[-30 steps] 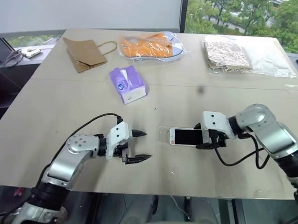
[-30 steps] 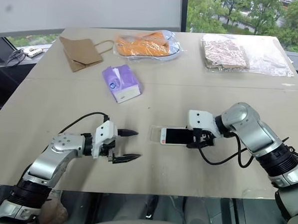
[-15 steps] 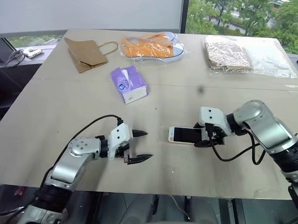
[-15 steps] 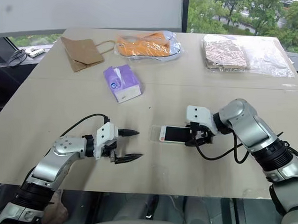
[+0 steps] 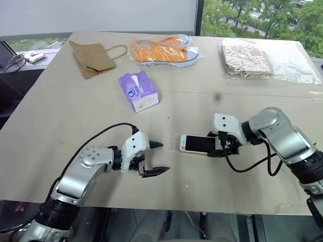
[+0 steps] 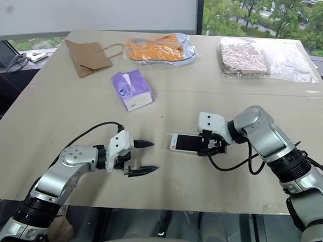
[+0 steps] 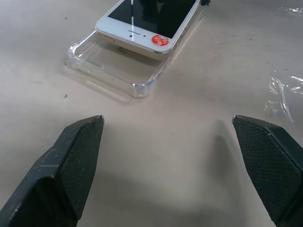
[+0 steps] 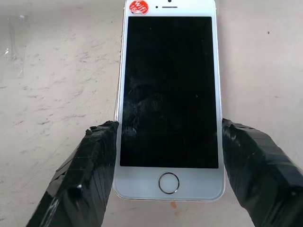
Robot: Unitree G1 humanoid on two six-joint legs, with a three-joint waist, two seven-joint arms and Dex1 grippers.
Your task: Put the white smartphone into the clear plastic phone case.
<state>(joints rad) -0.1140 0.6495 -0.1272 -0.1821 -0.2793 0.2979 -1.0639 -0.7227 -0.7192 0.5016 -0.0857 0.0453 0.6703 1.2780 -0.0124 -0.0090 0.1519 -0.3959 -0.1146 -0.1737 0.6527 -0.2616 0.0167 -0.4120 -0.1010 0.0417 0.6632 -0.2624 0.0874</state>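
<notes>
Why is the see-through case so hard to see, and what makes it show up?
Left eye view: the case almost blends into the table. Left wrist view: light glints on its rim and corners, with a soft shadow beneath; the phone lies partly in it.

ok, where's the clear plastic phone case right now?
The clear plastic phone case lies flat on the tan table, centre-front, between both end effectors. The white smartphone, gripped by the right end effector, rests partly in it.
</notes>
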